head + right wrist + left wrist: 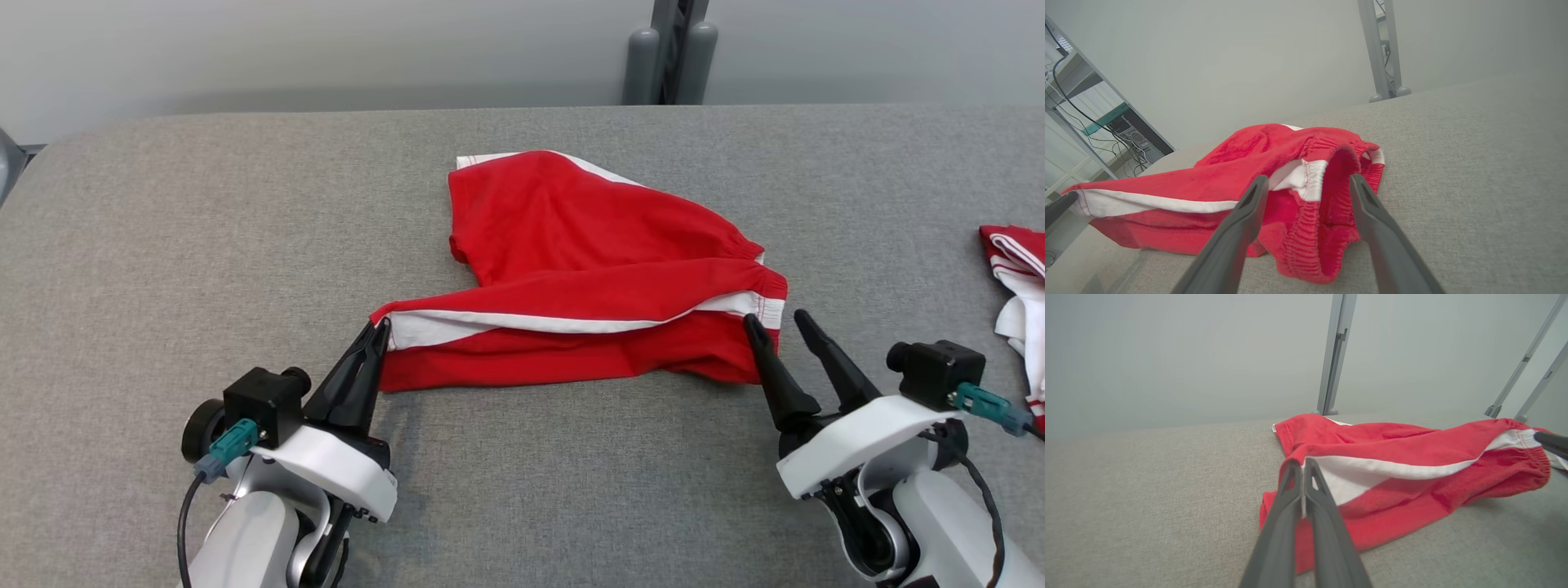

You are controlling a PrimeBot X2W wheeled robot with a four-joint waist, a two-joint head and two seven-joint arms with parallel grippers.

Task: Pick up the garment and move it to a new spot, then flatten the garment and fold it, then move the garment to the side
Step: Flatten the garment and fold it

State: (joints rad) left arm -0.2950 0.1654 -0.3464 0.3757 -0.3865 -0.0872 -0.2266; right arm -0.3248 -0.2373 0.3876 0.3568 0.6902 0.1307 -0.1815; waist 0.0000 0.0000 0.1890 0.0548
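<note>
The garment point(571, 261) is a pair of red shorts with a white side stripe, lying crumpled in the middle of the grey padded table point(245, 229). My left gripper point(380, 327) is shut on the garment's near-left hem corner, where the white stripe ends; the left wrist view shows the cloth point(1392, 469) pinched between its tips point(1302, 464). My right gripper point(775, 320) stands open at the garment's right end, its fingers either side of the elastic waistband point(1327, 192), with nothing gripped.
A second red and white piece of cloth point(1016, 286) lies at the table's right edge. A grey metal post point(669, 53) rises behind the far edge. Bare grey table surface stretches to the left and along the near side.
</note>
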